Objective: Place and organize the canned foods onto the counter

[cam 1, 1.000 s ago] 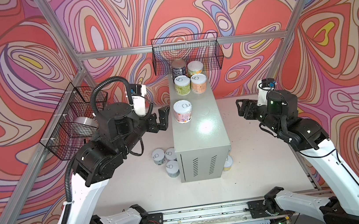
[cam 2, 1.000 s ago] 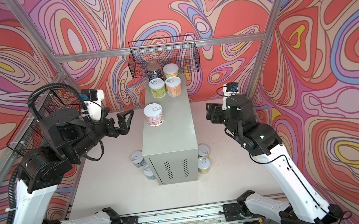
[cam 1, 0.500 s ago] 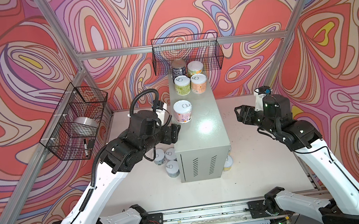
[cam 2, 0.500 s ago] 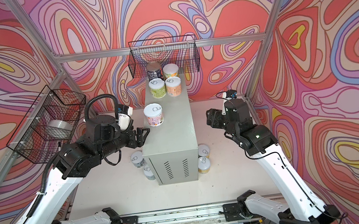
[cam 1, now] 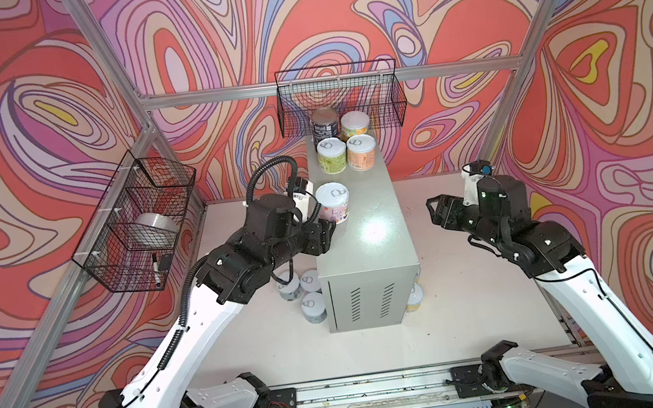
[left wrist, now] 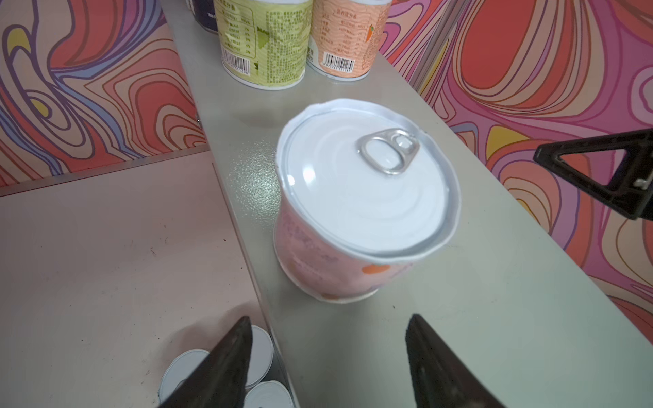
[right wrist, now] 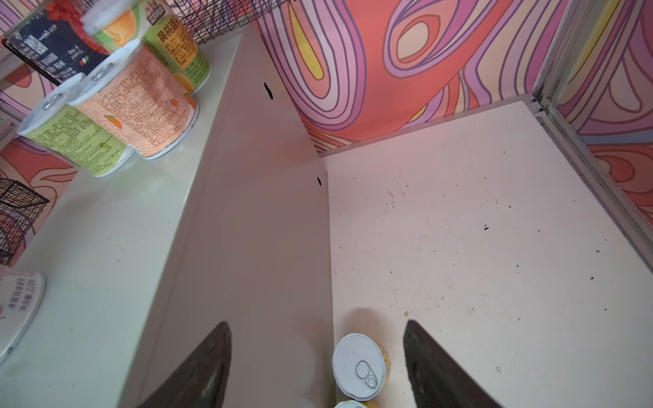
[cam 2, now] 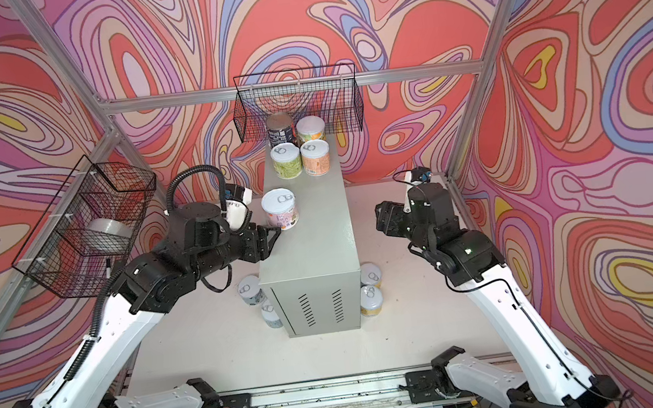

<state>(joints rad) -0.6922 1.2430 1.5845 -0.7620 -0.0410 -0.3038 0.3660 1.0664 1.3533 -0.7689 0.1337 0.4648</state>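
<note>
Left claw (left wrist: 328, 318) first: its two dark fingers (left wrist: 226, 364) stand apart with nothing between them, hovering at the counter (left wrist: 477, 335) edge just short of the pink tin (left wrist: 364, 205). No contact, folks: a strip of grey top shows between fingertips and tin. The tin stands upright near the counter's left edge, pull-tab up.

Over to the right claw (right wrist: 316, 322): spread as well, empty, hanging beside the counter's right flank above the white tabletop (right wrist: 494, 229). Its wrist view frames a yellow tin (right wrist: 358, 367) between the fingers, but that tin sits far below on the tabletop, tight against the cabinet wall (another lid just peeks in at that picture's edge).

Further out, four tins stand packed in a square at the counter's far end: navy tin (cam 1: 324, 125), peach-label tin (cam 1: 354, 124), green tin (cam 1: 332, 155), orange tin (cam 1: 361, 151), right under the wire basket (cam 1: 340, 99).

Now the views. In both top views the left claw looks almost on the pink tin; only the left wrist view shows the gap. In a top view, three tins (cam 1: 309, 281) sit on the tabletop left of the counter, while the right-hand tins are nearly hidden behind it. In a top view the right-hand pair (cam 2: 370, 275) shows clearly. The left wrist view also catches the right claw's black fingertip across the counter.
</note>
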